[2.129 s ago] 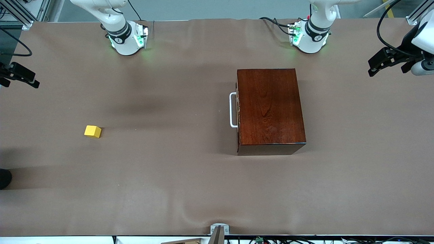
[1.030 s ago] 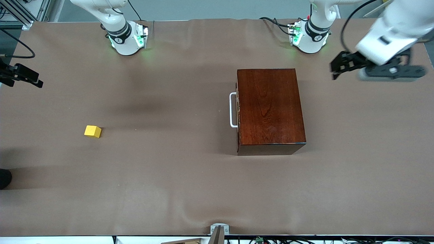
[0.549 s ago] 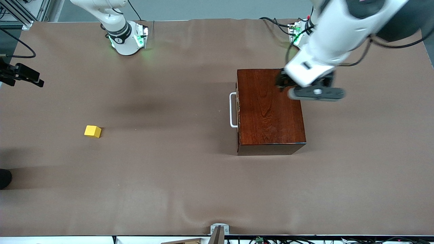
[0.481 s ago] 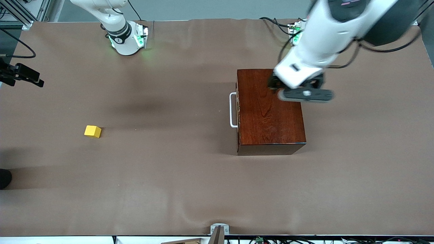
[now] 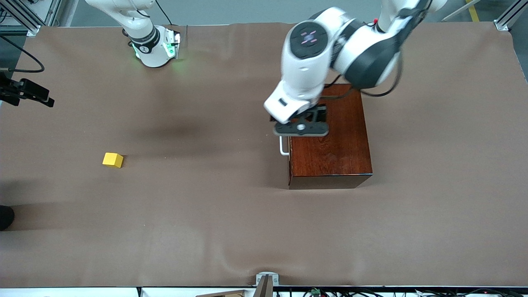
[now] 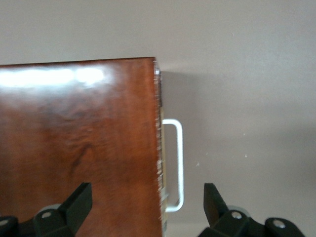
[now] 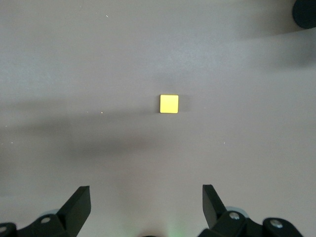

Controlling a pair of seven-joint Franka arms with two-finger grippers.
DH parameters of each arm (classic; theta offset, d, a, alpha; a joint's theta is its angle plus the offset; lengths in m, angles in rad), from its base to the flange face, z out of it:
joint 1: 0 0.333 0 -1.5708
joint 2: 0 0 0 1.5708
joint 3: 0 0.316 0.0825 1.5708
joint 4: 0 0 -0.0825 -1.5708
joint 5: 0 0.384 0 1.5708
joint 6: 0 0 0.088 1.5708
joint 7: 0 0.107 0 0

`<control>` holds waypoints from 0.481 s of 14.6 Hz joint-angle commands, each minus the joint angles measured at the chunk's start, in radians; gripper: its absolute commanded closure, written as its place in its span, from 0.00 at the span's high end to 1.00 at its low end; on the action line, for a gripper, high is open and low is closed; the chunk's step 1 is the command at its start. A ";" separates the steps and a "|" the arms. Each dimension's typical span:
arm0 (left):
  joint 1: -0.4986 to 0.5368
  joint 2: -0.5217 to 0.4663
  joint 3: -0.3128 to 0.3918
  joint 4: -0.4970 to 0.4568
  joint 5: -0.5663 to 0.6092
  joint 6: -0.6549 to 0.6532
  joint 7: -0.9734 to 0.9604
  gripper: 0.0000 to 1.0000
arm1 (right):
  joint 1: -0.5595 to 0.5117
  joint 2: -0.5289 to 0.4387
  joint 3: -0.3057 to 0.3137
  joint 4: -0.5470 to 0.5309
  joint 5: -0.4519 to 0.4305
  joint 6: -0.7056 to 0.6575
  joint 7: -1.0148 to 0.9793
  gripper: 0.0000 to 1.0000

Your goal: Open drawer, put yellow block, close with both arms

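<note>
The bench [image 5: 206, 231] is covered by a matte brown sheet with shallow wrinkles. Toward the left arm's end, a glossy mahogany box [image 5: 334, 152] with streaked grain is seen; its drawer [image 6: 161, 148] is shut flush, and a white U-shaped bar handle [image 6: 178, 163] projects from the front at the box's 9 o'clock in the front view. The left gripper [image 5: 301, 128] is held over that front edge, above the handle, its black fingers [image 6: 79, 200] spread wide apart. From the box, at about 9 o'clock and well apart, the small plain-faced yellow block [image 5: 112, 160] lies on the sheet. The right gripper [image 7: 145, 205] is held high over the block, fingers [image 7: 212, 197] spread apart.
</note>
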 commanded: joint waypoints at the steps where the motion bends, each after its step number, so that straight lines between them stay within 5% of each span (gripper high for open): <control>1: -0.191 0.093 0.171 0.073 0.027 0.023 -0.063 1.00 | -0.016 0.015 0.009 0.027 -0.001 -0.015 0.006 1.00; 4: -0.349 0.153 0.326 0.077 0.025 0.057 -0.104 1.00 | -0.029 0.026 0.009 0.028 -0.001 -0.013 -0.003 1.00; 7: -0.371 0.196 0.335 0.077 0.025 0.087 -0.168 1.00 | -0.029 0.042 0.009 0.045 0.000 -0.013 0.003 1.00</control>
